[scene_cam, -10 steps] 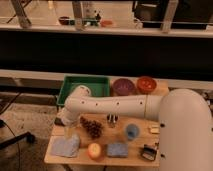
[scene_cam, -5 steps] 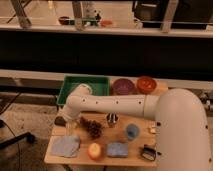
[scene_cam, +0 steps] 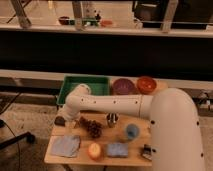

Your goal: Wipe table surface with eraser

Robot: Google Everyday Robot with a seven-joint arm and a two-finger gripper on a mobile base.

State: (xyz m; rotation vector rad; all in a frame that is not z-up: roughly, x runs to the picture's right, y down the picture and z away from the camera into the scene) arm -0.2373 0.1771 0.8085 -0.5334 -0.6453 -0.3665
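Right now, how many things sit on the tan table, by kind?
Bowls: 2, purple round bowl, orange round bowl
Trays: 1, green plastic tray
Cups: 2, small metal cup, round blue cup
Wipers: 3, dark oblong eraser, blue rectangular sponge, grey-blue cloth
Others: 4, brown knobbly cluster, orange ball, black-handled tool, small yellow block
Total: 12
Claw: open, beside the eraser.

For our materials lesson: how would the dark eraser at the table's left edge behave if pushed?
The eraser looks flat, so it likely slides rather than rolls. It lies at the table edge; a leftward push may drop it. The gripper hangs just right of it.
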